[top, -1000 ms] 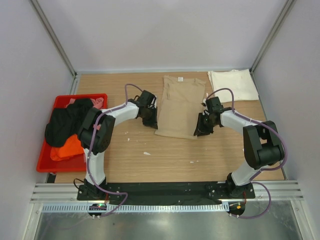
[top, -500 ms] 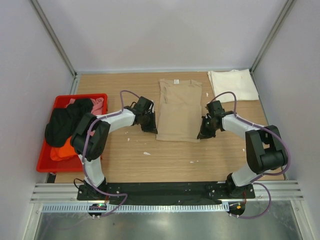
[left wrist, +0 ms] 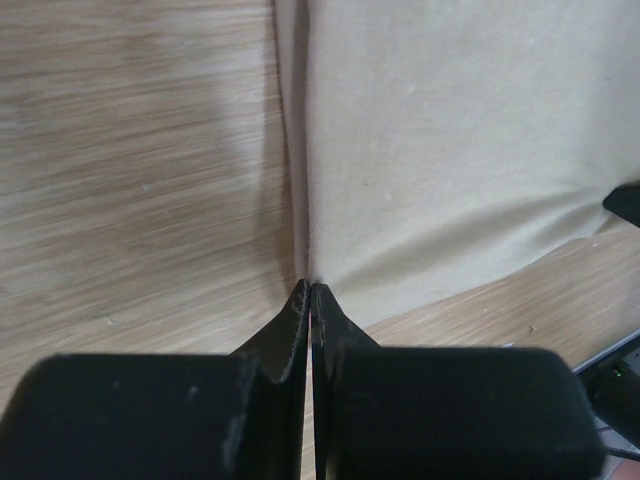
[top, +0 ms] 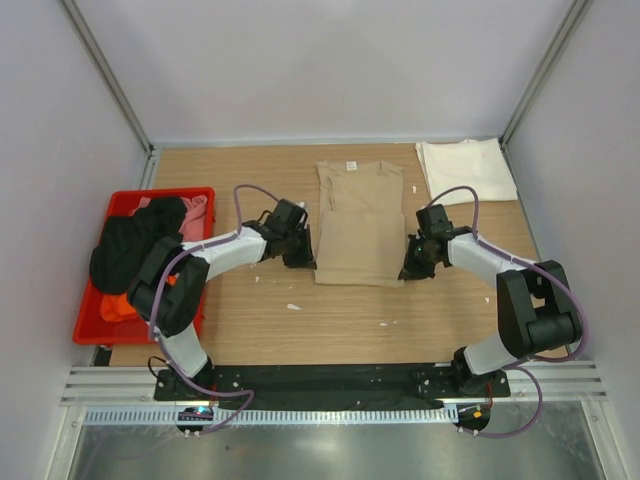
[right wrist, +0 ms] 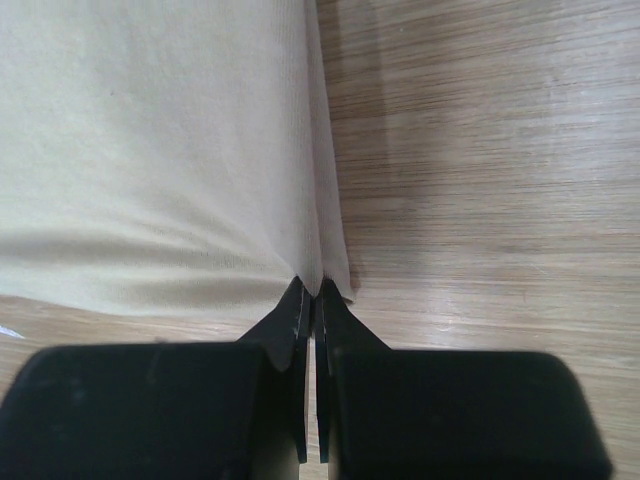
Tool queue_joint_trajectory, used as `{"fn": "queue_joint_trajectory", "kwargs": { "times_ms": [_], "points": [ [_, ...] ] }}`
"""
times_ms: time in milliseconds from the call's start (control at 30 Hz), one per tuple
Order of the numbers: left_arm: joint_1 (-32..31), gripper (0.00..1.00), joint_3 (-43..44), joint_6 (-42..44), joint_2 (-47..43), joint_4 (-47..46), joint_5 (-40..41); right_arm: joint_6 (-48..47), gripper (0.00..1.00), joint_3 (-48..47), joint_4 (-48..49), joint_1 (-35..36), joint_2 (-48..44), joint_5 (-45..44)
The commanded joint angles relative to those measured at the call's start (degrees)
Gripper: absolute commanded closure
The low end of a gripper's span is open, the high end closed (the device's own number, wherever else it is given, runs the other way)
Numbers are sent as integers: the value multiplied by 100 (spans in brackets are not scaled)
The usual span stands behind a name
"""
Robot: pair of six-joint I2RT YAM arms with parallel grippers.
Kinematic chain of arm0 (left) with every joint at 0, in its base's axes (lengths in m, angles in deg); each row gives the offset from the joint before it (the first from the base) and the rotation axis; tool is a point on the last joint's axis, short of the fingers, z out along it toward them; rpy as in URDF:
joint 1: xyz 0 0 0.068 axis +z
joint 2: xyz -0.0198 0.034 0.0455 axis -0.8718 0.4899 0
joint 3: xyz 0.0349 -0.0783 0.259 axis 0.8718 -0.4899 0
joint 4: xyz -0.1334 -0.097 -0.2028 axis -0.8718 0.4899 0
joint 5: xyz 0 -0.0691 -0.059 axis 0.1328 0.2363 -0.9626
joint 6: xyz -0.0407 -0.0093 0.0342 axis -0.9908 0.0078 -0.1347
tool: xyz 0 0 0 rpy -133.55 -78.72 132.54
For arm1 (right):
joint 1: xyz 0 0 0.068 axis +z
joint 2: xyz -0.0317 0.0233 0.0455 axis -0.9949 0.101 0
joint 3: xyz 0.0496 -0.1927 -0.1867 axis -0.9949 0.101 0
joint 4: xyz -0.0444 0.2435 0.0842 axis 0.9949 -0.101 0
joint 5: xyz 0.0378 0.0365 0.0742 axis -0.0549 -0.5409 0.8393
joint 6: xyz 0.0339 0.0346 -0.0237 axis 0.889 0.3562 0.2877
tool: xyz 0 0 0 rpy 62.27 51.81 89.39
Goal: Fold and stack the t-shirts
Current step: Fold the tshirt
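Note:
A tan t-shirt (top: 358,222) lies flat mid-table, sleeves folded in, collar at the far end. My left gripper (top: 303,258) is shut on its near left corner; in the left wrist view (left wrist: 310,290) the cloth (left wrist: 440,150) runs from the fingertips. My right gripper (top: 409,269) is shut on its near right corner; in the right wrist view (right wrist: 318,288) the hem (right wrist: 150,150) is pinched between the tips. A cream-white t-shirt (top: 466,170) lies folded at the far right. Black (top: 130,245), pink (top: 196,210) and orange (top: 125,300) shirts lie in the bin.
A red plastic bin (top: 100,325) sits at the table's left edge. Cage posts and grey walls stand round the table. A few white specks (top: 293,306) lie on the wood near the front.
Both grippers have pulled the tan shirt's near corners toward me and straightened it; the shirt now lies square rather than skewed.

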Motion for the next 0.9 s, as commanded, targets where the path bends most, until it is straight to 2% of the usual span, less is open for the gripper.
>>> {"fn": "queue_joint_trajectory", "kwargs": {
  "times_ms": [0,400,633,733,800,867],
  "points": [
    [-17,100,-224,-110,-98,-47,379,108,99,40,-202,-25,-127,-420],
    [-412,100,-452,-321,105,-21,670,380,99,278,-308,-25,58,-702],
    [-597,100,-707,-531,-238,181,810,564,99,620,-360,-7,-320,-570],
    [-658,100,-865,-619,-571,313,960,626,93,787,-439,10,-592,-570],
    [-659,99,-936,-699,-756,313,899,627,85,805,-466,10,-742,-579],
    [-659,93,-936,-734,-827,313,785,635,76,762,-519,2,-804,-623]
  ]
}}
